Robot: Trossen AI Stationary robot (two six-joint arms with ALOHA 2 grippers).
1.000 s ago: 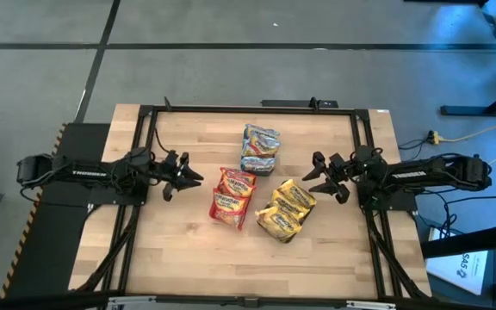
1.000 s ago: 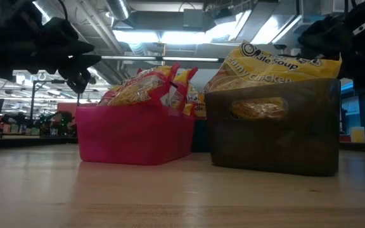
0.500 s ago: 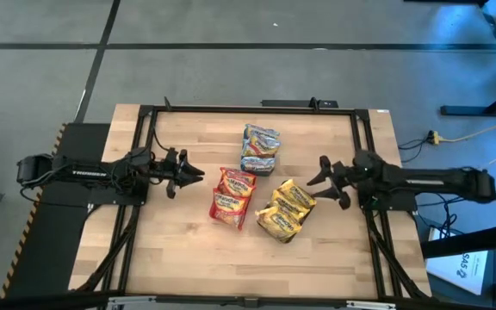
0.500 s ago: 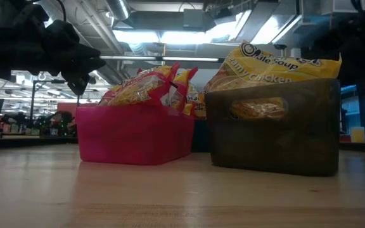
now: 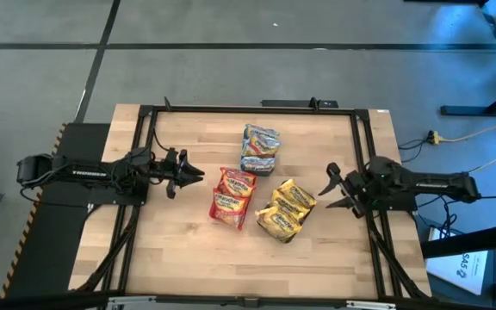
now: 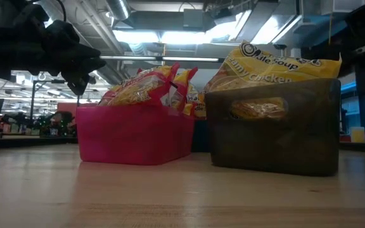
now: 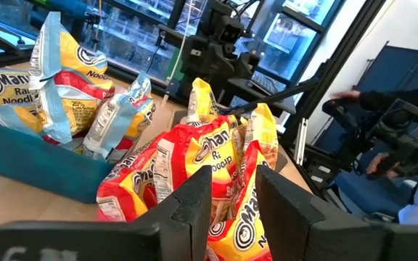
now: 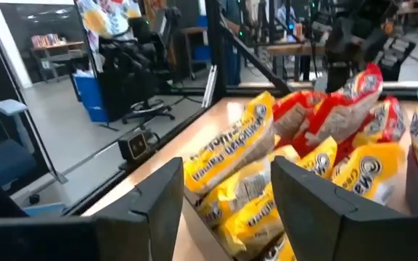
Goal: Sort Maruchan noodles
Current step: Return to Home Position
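High view first: all the Maruchan noodles I can see are bunched in three clumps mid-table, blue packets (image 5: pixel 260 148) at the far side, red packets (image 5: pixel 233 196) just in front of them, yellow packets (image 5: pixel 287 209) beside the red. The low view shows the red ones heaped in the pink bin (image 6: pixel 132 136) and the yellow ones poking out of the dark bin (image 6: pixel 274 126), the two bins side by side; the blue bin (image 7: pixel 35 163) shows from my left wrist, with its own packets in it. I spot no loose packet on the bare wood of the table (image 5: pixel 179 250), so I judge the sorting done, with only parking the arms left. My left gripper (image 5: pixel 192 171) hangs near the red clump, fingers a narrow gap apart, holding nothing. My right gripper (image 5: pixel 330 191) is out by the table's right rail, near the yellow clump but not touching it, fingers half open and empty too.
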